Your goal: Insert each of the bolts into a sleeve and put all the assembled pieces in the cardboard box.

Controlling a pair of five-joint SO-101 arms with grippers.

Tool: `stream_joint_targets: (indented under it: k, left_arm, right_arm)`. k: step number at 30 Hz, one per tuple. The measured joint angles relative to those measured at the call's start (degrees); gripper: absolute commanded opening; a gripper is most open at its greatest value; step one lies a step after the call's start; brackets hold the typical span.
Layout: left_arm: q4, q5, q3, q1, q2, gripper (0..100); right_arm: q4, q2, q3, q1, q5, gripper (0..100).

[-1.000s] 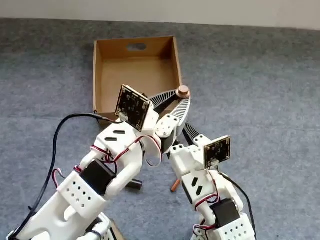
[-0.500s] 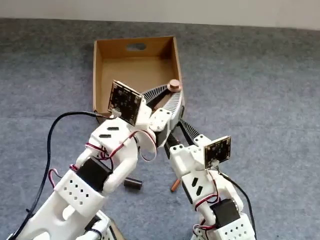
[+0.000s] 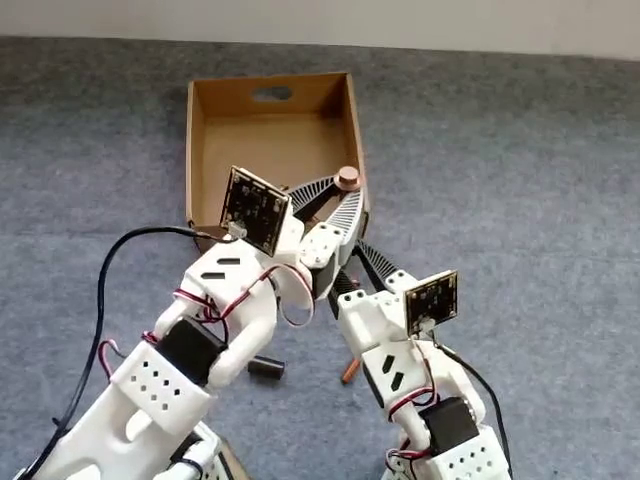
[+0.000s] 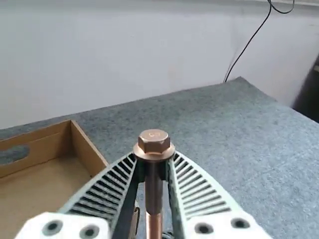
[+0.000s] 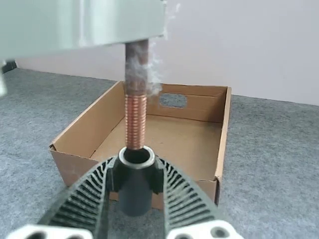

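My left gripper (image 4: 153,162) is shut on a copper bolt (image 4: 153,143), held upright with its hex head on top. In the high view the bolt's head (image 3: 347,178) stands over the near right corner of the cardboard box (image 3: 198,150). Directly below, my right gripper (image 5: 135,167) is shut on a dark sleeve (image 5: 135,189), also upright. The bolt's threaded shaft (image 5: 135,122) comes straight down with its tip at the sleeve's mouth. In the high view the left arm hides the sleeve and the tips of the right gripper.
A second black sleeve (image 3: 265,368) lies on the grey carpet between the two arms, and a copper bolt (image 3: 348,371) lies next to the right arm's base. The box interior looks empty. A black cable (image 3: 110,290) trails along the left arm.
The left gripper carried the bolt to the left, toward the box's corner, and then slightly down. The right arm stayed still beneath it.
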Motion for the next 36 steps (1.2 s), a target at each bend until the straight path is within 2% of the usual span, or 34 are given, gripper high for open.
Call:
stream_joint_targets:
  k: [23, 32, 36]
  left_arm:
    - [0.79, 0.00, 0.35, 2.02, -0.26, 1]
    - [16.26, 0.00, -3.16, 2.02, -0.26, 1]
    - [18.29, 0.00, -3.96, 2.02, -0.26, 1]
  right_arm:
    - [0.00, -0.09, -0.09, 0.26, 0.00, 0.9]
    - [0.00, -0.09, 0.00, -0.09, -0.09, 0.9]
    - [0.00, -0.09, 0.00, -0.09, -0.09, 0.9]
